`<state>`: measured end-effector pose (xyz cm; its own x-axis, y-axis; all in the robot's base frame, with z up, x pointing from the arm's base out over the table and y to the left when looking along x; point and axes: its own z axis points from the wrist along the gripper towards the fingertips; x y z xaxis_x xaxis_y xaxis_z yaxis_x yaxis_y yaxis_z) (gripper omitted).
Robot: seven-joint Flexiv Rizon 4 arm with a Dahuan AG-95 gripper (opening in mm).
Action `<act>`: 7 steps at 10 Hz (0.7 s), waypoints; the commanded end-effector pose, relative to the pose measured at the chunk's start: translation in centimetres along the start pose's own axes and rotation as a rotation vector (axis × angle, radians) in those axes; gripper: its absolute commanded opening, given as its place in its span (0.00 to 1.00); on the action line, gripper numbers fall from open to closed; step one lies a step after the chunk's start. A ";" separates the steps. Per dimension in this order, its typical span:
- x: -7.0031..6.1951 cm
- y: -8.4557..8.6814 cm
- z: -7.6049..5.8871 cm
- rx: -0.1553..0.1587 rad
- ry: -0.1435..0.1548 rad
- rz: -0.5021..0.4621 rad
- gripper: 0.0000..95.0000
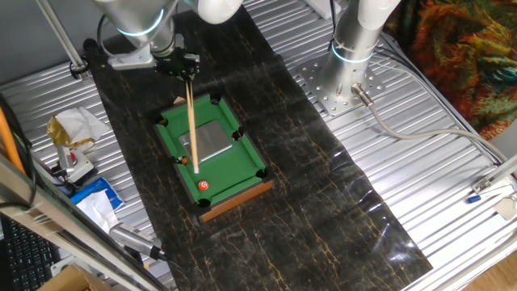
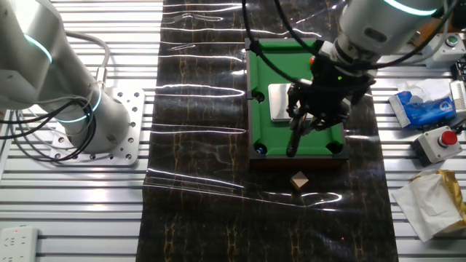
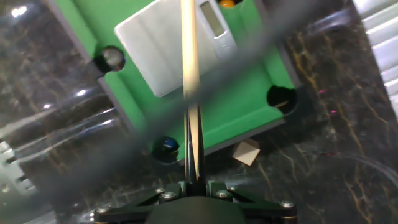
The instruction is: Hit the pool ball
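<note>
The pool ball (image 1: pixel 203 186), orange-red with a white spot, lies on the mini green pool table (image 1: pixel 242 153) near its front end. My gripper (image 1: pixel 186 69) is shut on a cue stick (image 1: pixel 191 121) that slants down over the table. The stick's tip is a short way behind the ball and apart from it. In the other fixed view the gripper (image 2: pixel 306 120) and stick (image 2: pixel 294 142) stand over the table (image 2: pixel 280 65), and the ball is partly hidden. In the hand view the stick (image 3: pixel 189 74) runs up from the gripper (image 3: pixel 194 183), and the ball is out of view.
A grey plate (image 1: pixel 208 141) lies mid-table, with a small plain orange blob (image 1: pixel 184 160) beside it. A blue ball (image 3: pixel 166 147) sits in a corner pocket. A wooden cube (image 2: pixel 298 180) lies just off the table's end. A second arm's base (image 1: pixel 351 56) stands at the back right. Crumpled paper (image 1: pixel 73 125) lies at the left.
</note>
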<state>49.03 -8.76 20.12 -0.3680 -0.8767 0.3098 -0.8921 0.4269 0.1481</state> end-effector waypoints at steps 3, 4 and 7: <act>0.0 0.4 0.2 -0.018 0.043 0.038 0.00; -0.1 0.4 0.2 -0.022 0.042 0.041 0.00; -0.8 0.2 0.4 -0.036 0.036 0.039 0.00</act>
<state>49.08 -7.98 19.34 -0.3923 -0.8517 0.3476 -0.8677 0.4680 0.1675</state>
